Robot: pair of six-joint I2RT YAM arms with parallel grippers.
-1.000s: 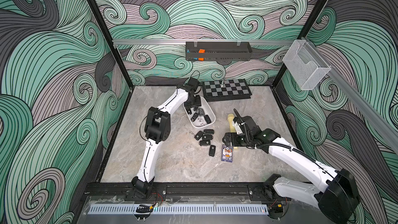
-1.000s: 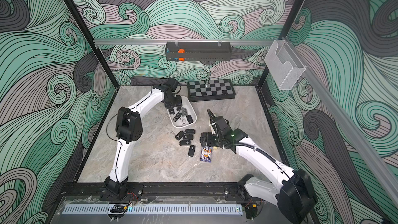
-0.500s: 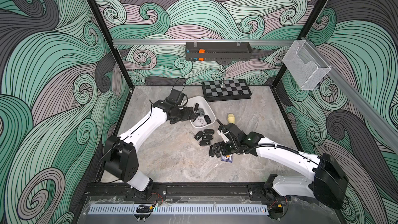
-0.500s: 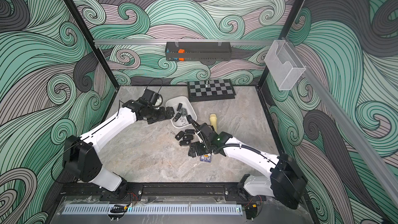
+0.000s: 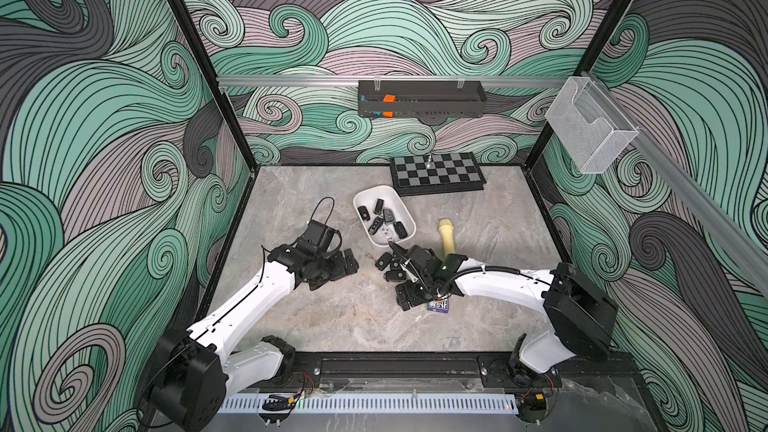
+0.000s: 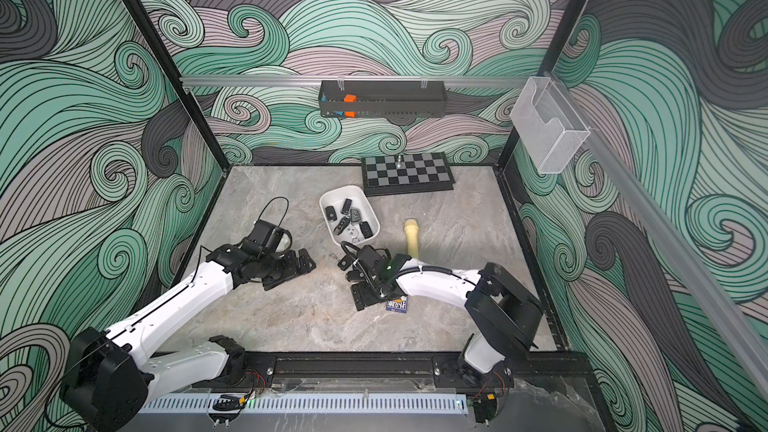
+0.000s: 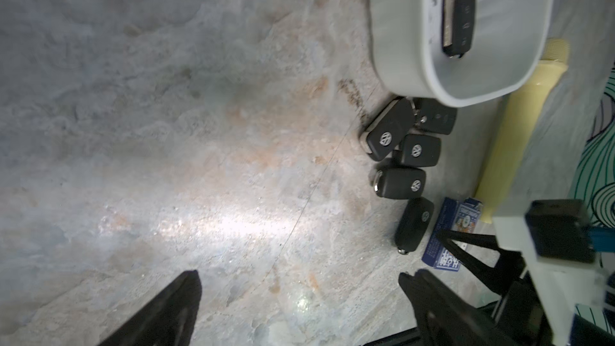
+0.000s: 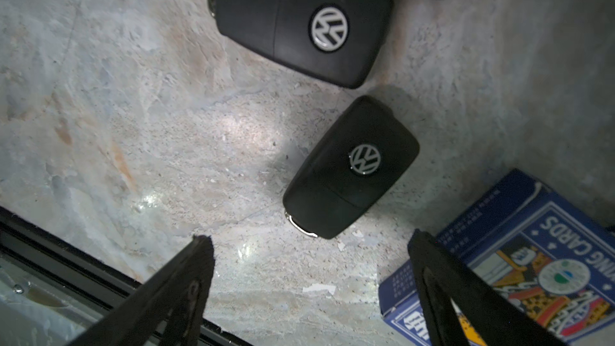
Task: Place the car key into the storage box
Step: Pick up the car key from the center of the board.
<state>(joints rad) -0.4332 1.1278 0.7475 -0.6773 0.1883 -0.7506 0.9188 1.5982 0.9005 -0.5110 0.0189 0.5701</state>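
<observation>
The right claw (image 8: pixel 311 236) hangs low over the bench (image 5: pixel 332 326) with its jaws spread and nothing between them. The car key (image 8: pixel 349 168), a black fob lying badge-up, rests on the stone just ahead of the fingertips. A blue box of playing cards (image 8: pixel 532 254) lies just beside that key, and one right finger (image 8: pixel 449 277) crosses in front of the box's corner; whether they touch cannot be told. A second black fob (image 8: pixel 299 24) lies near the key's other end, apart from it. It is part of a loose cluster of fobs (image 7: pixel 412 151) that fills the ground between the key and the storage box (image 5: pixel 376 195). The white tub sits further back on the bench, with several fobs (image 5: pixel 382 218) lying inside it. A cream-coloured handle (image 5: pixel 446 238) lies near the tub's side, partly under the right arm. The left claw (image 7: pixel 299 274) is wide open and empty over bare bench, well apart from the cluster. At the back a chessboard (image 5: pixel 436 172) lies flat, with a black tray (image 5: pixel 419 97) and a wire-mesh basket (image 5: pixel 590 130) hung on the rails.
</observation>
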